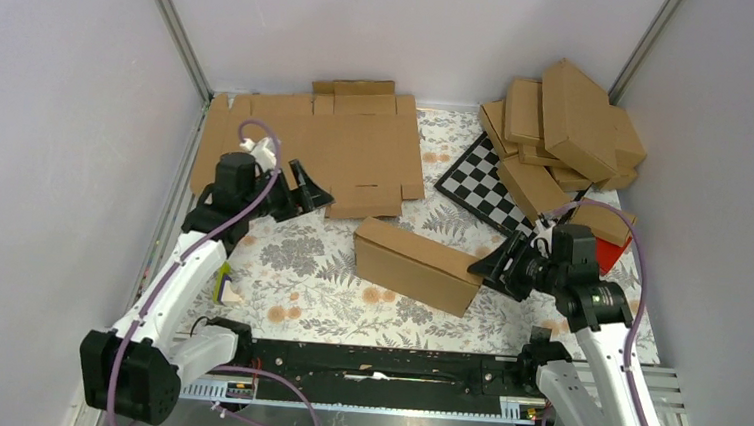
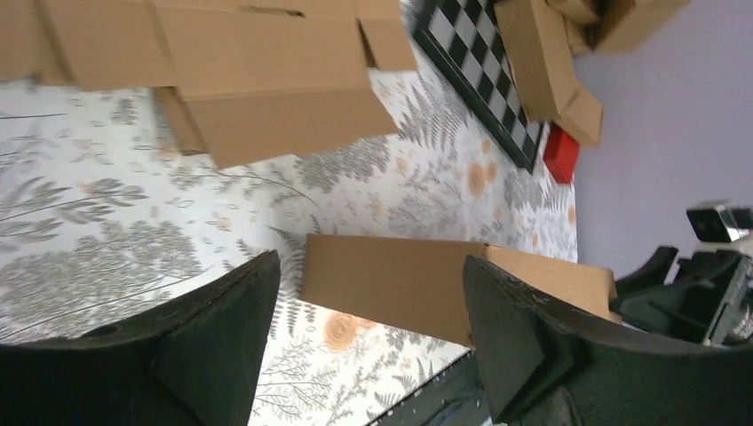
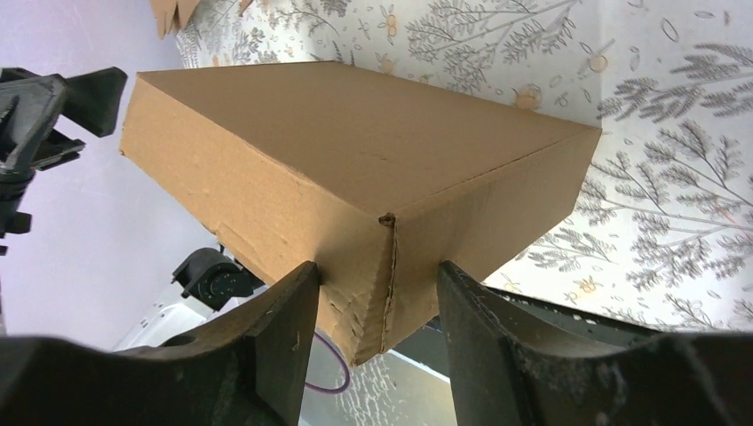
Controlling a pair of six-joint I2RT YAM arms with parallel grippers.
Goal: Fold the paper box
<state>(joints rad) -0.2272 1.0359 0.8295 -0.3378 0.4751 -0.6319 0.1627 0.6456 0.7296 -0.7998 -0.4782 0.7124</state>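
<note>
**Surroundings.** Flat cardboard sheets (image 1: 348, 141) lie just behind the L gripper (image 1: 311, 190), overlapping each other. The near flap edge sits close beside its fingers. A checkered board (image 1: 480, 185) lies beyond the R gripper (image 1: 489, 271), toward the back wall. A heap of folded boxes (image 1: 569, 131) is piled past the board in the far R corner, partly on top of it. A small red obj. (image 1: 611, 254) sits just outboard of the R wrist, beside one of those boxes. Everything rests on a floral cloth (image 1: 299, 268). Open cloth separates the L gripper from the paper box (image 1: 414, 266).

**Tool state.**
- L gripper (image 2: 371, 266): fingers spread wide, holding nothing. It points across the cloth at the box's long side (image 2: 391, 284) and is apart from it.
- R gripper (image 3: 375, 275): fingers stand either side of one box corner (image 3: 355, 151), with the corner seam btwn them. Cannot tell whether the pads press the walls.

**Task item.** The paper box is closed and lies skewed on the cloth btwn the two grippers. Its R end is at the R gripper's tips, and its L end is ahead of the L gripper.
</note>
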